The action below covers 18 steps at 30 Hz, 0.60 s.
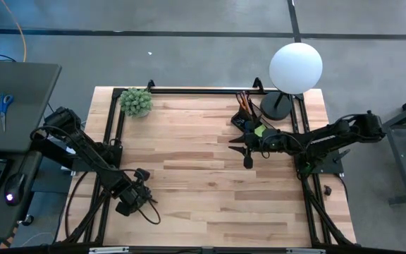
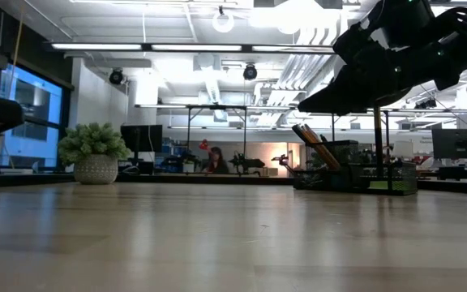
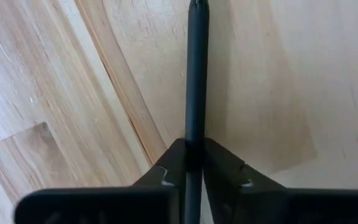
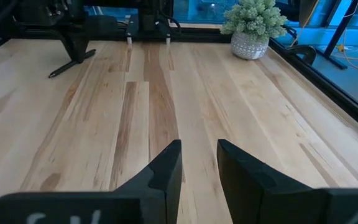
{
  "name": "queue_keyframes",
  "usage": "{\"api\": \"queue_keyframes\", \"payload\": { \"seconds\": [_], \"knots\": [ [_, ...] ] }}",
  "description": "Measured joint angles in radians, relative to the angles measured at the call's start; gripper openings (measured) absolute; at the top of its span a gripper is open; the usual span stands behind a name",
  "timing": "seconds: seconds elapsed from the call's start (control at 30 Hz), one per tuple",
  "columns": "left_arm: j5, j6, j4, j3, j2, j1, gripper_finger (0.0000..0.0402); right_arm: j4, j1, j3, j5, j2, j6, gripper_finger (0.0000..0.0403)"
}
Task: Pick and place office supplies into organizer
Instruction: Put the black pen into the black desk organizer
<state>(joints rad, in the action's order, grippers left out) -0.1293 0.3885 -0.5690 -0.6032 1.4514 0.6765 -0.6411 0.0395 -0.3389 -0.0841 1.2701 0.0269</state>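
Pinching a black pen (image 3: pixel 196 87) between its jaws, left gripper (image 3: pixel 195 163) sits low over table (image 1: pixel 210 176); pen sticks out fwd past the tips. Right gripper (image 4: pixel 199 163) by organizer (image 1: pixel 247 118), jaws slightly apart, nothing between

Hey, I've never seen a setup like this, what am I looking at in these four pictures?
This is a robot with two dark arms at a wooden table. One picture looks straight down from above, one looks level across the tabletop, and two come from small cameras on each arm's wrist. The left end effector, near the table's front left, is shut on a black pen. The right end effector is empty, with its fingers slightly apart, and hangs beside the black organizer, which already holds pencils. A white globe lamp and a small potted plant stand along the back edge.
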Motion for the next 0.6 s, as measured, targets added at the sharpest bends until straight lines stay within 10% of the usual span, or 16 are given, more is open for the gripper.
{"api": "queue_keyframes", "payload": {
  "seconds": [0.17, 0.6],
  "knots": [
    [-0.019, -0.070, 0.000, -0.026, 0.007, -0.001, 0.0054, -0.032, 0.000, 0.000, 0.000, 0.000, -0.027, 0.0094],
    [-0.458, -0.569, 0.138, -0.141, 0.008, -0.116, 0.0012, -0.222, -0.076, -0.021, 0.078, 0.138, -0.181, 0.0094]
  ]
}}
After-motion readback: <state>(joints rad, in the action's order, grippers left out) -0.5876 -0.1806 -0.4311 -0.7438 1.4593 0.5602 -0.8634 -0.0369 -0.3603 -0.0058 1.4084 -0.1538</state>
